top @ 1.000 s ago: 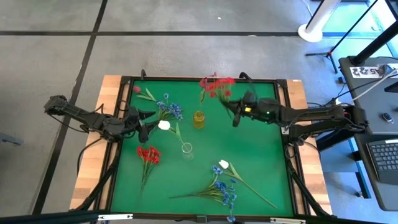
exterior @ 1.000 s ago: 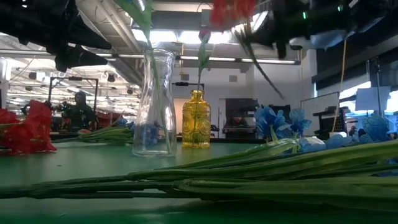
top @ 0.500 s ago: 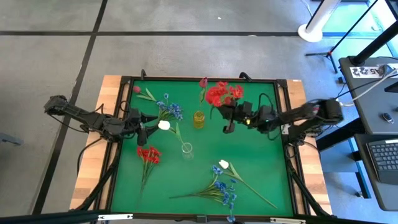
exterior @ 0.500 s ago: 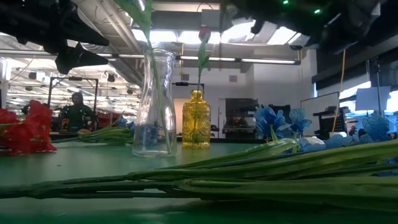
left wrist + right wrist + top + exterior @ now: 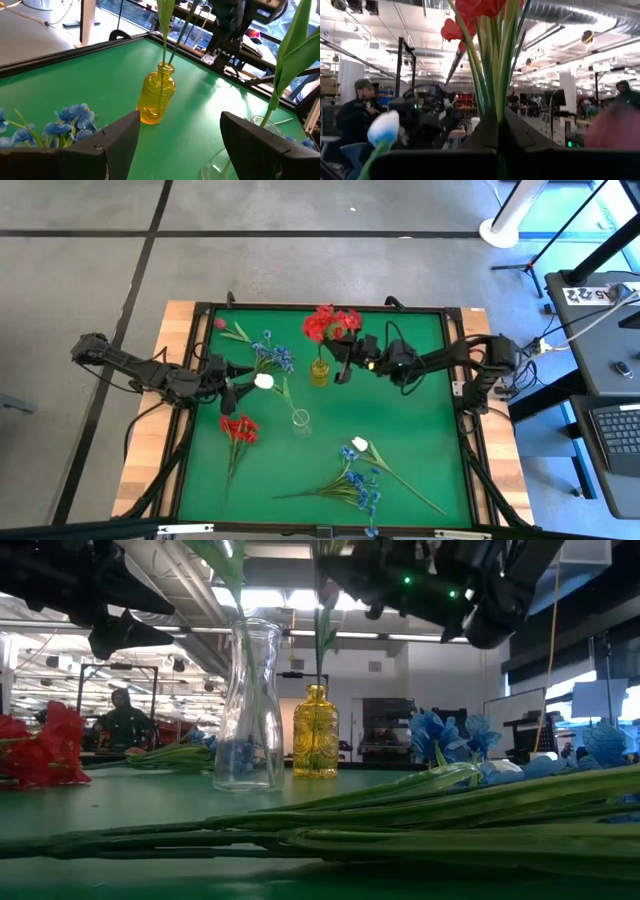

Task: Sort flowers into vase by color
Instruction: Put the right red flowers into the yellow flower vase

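My right gripper (image 5: 344, 368) is high above the table, next to the yellow vase (image 5: 319, 371), and shut on a red flower cluster (image 5: 330, 323). A thin green stem (image 5: 322, 635) stands in the yellow vase (image 5: 315, 732). My left gripper (image 5: 236, 387) is open near the table's left edge, beside a white bud (image 5: 263, 381). That bud's stem leans in the clear vase (image 5: 300, 421). Another red cluster (image 5: 238, 427) lies on the table, as do a blue cluster (image 5: 273, 356) and a pink bud (image 5: 219, 324). My right gripper pinches the red cluster's green stems (image 5: 498, 102) between its two fingers, several stems together. It comes level from the table's right side. The cluster is lifted clear, with its red heads (image 5: 479, 9) standing above the fingers. Their lower ends are hidden.
A bunch of blue flowers and a white bud (image 5: 358, 472) lies near the table's near edge, its long stems (image 5: 420, 810) filling the low view's foreground. A raised black rim (image 5: 320, 307) runs around the green table. People show in the room behind.
My right gripper has carried the red cluster toward the table's left, from beyond the yellow vase's right side to right beside it, and turned as it went. The cluster's heads now stand over the vase's far side. The left arm has kept still.
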